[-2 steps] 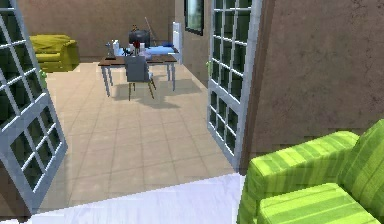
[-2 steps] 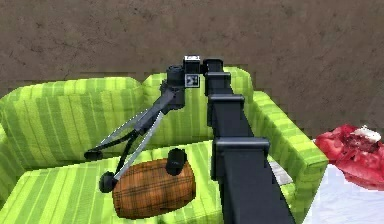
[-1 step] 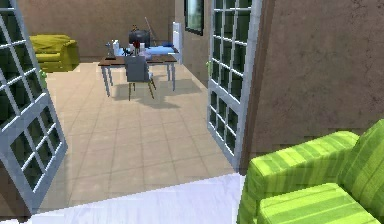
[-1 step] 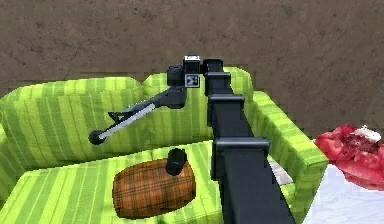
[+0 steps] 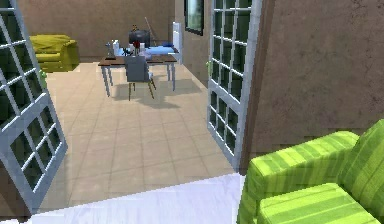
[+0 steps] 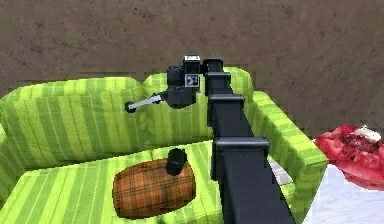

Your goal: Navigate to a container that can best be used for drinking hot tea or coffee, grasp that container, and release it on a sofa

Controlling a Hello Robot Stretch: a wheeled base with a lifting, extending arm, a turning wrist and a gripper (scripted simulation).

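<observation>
Small dark cylindrical cup (image 6: 178, 160) on green striped sofa (image 6: 60, 120), on top of brown plaid cushion (image 6: 150, 188); gripper (image 6: 134, 105) near backrest; can't tell its grip or load.

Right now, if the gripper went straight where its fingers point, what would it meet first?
Probably the green sofa backrest ahead of the gripper; depth is unclear, so it might pass in front.

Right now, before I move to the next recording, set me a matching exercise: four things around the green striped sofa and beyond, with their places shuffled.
Things:
1. brown plaid cushion
2. gripper
3. red lumpy thing
4. dark dining table

Places:
A. past the open glass doors
B. lying on the green striped sofa, on its seat
C. at the arm side view's right edge
D. in front of the sofa's backrest

Pairs: 1-B, 2-D, 3-C, 4-A
</observation>
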